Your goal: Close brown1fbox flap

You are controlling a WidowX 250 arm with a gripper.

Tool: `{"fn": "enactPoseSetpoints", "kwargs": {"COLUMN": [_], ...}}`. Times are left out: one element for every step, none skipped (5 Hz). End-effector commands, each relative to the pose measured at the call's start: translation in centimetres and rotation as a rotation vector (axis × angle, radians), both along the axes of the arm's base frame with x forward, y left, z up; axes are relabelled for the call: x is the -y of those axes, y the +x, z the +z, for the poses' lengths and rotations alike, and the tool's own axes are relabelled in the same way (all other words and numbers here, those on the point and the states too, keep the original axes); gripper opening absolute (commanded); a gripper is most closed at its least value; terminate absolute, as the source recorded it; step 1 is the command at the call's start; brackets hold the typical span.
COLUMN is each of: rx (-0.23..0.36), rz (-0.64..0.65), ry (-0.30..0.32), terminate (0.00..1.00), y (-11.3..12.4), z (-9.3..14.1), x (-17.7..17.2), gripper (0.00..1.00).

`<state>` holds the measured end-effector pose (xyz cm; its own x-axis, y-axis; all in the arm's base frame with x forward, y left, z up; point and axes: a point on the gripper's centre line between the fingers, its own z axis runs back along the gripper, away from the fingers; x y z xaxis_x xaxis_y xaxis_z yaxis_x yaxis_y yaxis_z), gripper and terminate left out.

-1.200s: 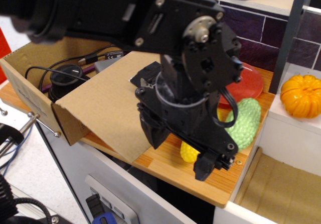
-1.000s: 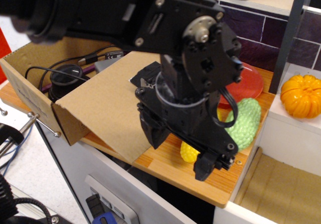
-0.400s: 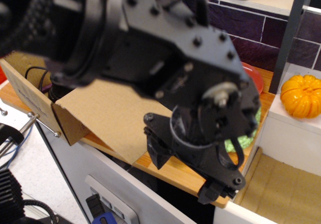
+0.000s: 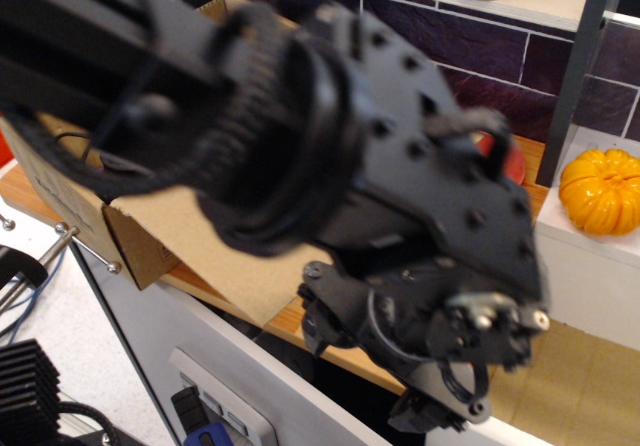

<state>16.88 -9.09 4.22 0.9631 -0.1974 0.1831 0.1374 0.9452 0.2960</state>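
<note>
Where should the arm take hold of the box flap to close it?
Probably the flap's free front edge, nearest the camera. It lies folded out, plain brown face up, sloping down over the wooden counter, so coming from below that overhanging edge and lifting toward the box seems best.

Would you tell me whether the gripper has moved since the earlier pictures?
Yes. The gripper has dropped down and rightward, judged against the orange pumpkin, which has stayed put.

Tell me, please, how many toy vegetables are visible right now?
1: an orange toy pumpkin sits on the white ledge at the right. The blurred robot arm covers most of the wooden counter, so other toys could be hidden behind it.
</note>
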Motion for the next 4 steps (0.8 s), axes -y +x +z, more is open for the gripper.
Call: {"fn": "enactPoseSetpoints", "kwargs": {"rx": [0.015, 0.003, -0.029, -0.052], "rz": [-0.075, -0.142, -0.19, -0.221], "ry": [0.018, 0.077, 0.125, 0.223], "terminate": [0.0, 0.0, 0.0, 0.0], "y": [1.0, 1.5, 2.0, 2.1], "z": [0.0, 0.7, 2.2, 4.7], "x": [-1.6, -3.4, -4.6, -5.2], "gripper": [1.0, 1.0, 1.0, 1.0]}}
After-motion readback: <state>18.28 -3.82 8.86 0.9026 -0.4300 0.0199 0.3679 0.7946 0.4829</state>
